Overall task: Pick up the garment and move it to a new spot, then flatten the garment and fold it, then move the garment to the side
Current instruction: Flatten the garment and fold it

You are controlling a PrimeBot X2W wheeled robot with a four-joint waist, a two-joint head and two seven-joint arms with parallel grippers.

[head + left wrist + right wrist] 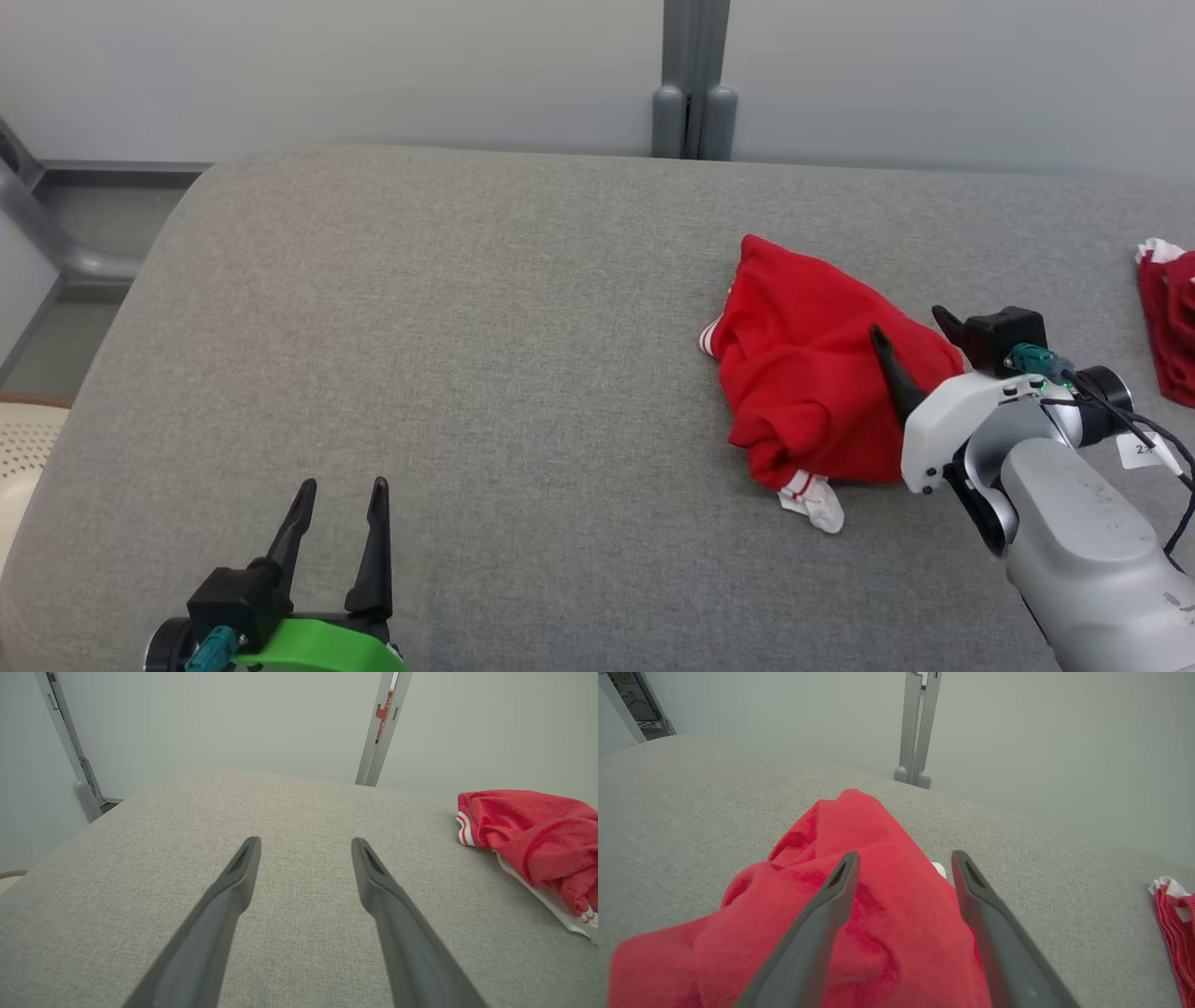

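Red and crumpled, the garment (812, 373) lies heaped right of centre on the grey fabric worktop (467, 327), with white striped cuffs poking out. The right end effector (906, 320) is over its right side, fingers spread, grasping nothing. The left end effector (343, 483) is also released, well apart near the front edge. Another red cloth (1172, 317) lies far right.
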